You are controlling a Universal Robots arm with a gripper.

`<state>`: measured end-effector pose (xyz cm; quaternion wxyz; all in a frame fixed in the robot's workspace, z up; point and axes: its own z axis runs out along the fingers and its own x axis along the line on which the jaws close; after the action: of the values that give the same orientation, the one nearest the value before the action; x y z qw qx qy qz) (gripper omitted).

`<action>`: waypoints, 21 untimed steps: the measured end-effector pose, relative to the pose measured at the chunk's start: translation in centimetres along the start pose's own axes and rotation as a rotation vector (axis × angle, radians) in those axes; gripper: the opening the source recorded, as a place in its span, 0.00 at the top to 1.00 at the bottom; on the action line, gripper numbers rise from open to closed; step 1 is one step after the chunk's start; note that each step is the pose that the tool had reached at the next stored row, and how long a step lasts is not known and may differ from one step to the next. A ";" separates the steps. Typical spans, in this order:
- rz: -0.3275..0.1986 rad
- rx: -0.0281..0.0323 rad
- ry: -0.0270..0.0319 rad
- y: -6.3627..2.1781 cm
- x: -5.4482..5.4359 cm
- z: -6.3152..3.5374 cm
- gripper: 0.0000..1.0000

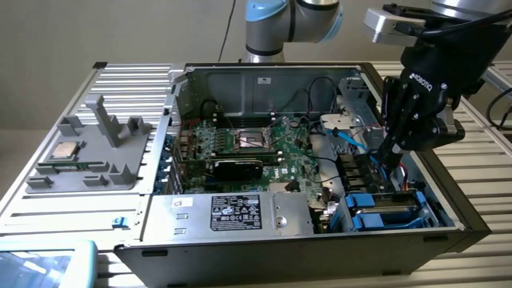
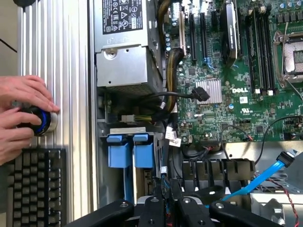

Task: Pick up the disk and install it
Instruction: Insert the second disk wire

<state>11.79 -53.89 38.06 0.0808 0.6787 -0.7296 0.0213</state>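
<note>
The disk [image 1: 385, 211], a grey drive in a bright blue carrier, lies inside the drive bay at the near corner of the open computer case, on the exterior view's right. Its blue carrier tabs [image 2: 129, 151] are seen from the wrist, beside the power supply. My gripper [image 1: 388, 165] hangs point-down inside the case just above and behind the bay. Its black fingers [image 2: 152, 213] stand close together, not quite shut, most likely with something thin between them. I cannot tell whether the tips touch the disk.
A silver power supply [image 1: 240, 213] with a black label fills the case's near side, and the green motherboard [image 1: 256, 144] lies behind it. A blue cable [image 1: 348, 135] runs near the gripper. A person's hands [image 2: 21, 113] rest on a round knob beside a keyboard [image 2: 35, 189]. A processor chip [image 1: 64, 150] sits on a grey fixture.
</note>
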 end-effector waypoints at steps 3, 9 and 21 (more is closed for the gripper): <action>-0.001 -0.0009 -0.0129 -0.13 1.1 0.59 0.84; -0.002 -0.0016 -0.0278 -0.31 2.3 1.78 0.84; -0.004 0.0100 -0.0622 -0.05 2.5 2.24 0.84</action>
<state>11.48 -56.67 36.22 0.0547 0.6811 -0.7302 0.0037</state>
